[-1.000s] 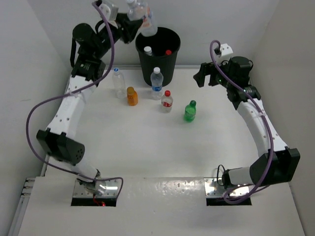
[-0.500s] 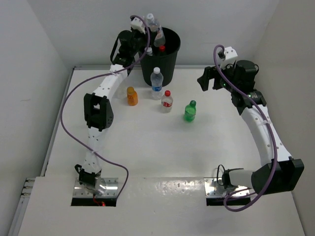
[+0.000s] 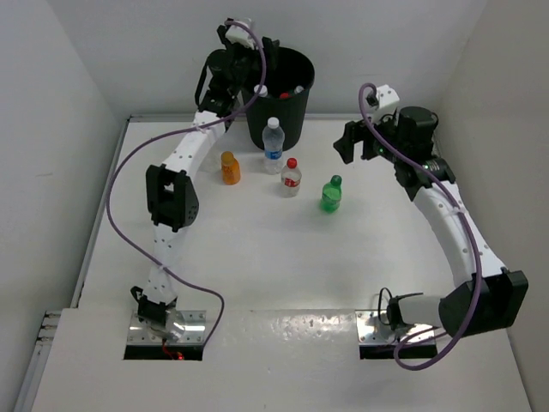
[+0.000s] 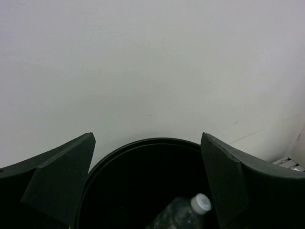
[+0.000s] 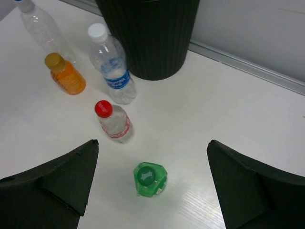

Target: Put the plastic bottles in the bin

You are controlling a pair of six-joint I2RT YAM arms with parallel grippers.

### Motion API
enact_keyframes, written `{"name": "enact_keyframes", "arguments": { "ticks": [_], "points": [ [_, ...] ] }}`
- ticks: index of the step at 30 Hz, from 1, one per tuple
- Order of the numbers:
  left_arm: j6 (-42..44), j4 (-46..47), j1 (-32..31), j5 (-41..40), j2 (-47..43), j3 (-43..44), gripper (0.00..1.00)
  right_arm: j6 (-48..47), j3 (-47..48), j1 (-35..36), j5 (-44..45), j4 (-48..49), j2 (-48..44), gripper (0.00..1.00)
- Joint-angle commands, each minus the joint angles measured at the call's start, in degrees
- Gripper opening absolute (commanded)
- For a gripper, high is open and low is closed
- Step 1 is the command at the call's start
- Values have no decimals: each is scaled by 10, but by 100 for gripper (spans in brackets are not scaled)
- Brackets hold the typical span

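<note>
The black bin (image 3: 279, 103) stands at the back of the table. My left gripper (image 3: 249, 45) hangs open over its left rim with nothing between the fingers; in the left wrist view the gripper (image 4: 147, 152) faces the back wall, with the opening of the bin (image 4: 143, 141) below, where a clear white-capped bottle (image 4: 190, 212) lies. Caps of bottles (image 3: 260, 89) show inside the bin. On the table stand a blue-labelled clear bottle (image 3: 273, 144), an orange one (image 3: 230, 167), a red-capped one (image 3: 291, 177) and a green one (image 3: 331, 194). My right gripper (image 3: 352, 142) is open, above the green bottle (image 5: 150, 179).
In the right wrist view a clear blue-capped bottle (image 5: 40, 26) stands left of the orange bottle (image 5: 66, 74); the left arm hides it from above. The back wall rises close behind the bin. White side walls close in the table (image 3: 257, 257).
My left gripper swung over the bin and opened; the clear bottle it held is gone from its fingers. The right gripper shifted slightly left, staying open.
</note>
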Motion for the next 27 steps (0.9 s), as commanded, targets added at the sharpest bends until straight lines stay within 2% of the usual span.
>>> {"name": "enact_keyframes", "arguments": {
  "ticks": [1, 5, 6, 7, 11, 14, 19, 27],
  "points": [
    [0, 23, 6, -11, -117, -26, 100, -10, 4, 32, -22, 38, 20, 94],
    [-23, -53, 44, 24, -237, -99, 100, 3, 26, 69, -62, 79, 90, 91],
    [-32, -67, 52, 29, -293, -122, 100, 8, 27, 74, -67, 90, 100, 91],
    [-39, -81, 61, 49, -322, -149, 100, 12, 31, 88, -74, 127, 122, 91],
    [-26, -130, 102, 73, -456, -321, 100, 47, 60, 108, -81, 208, 216, 91],
    [-21, -169, 135, 73, -533, -404, 100, 81, 100, 118, -66, 265, 285, 93],
    [-15, -208, 179, 68, -607, -487, 100, 106, 190, 142, -58, 297, 379, 94],
    [-15, -222, 209, 54, -630, -518, 100, 83, 290, 178, 10, 274, 474, 97]
  ]
}}
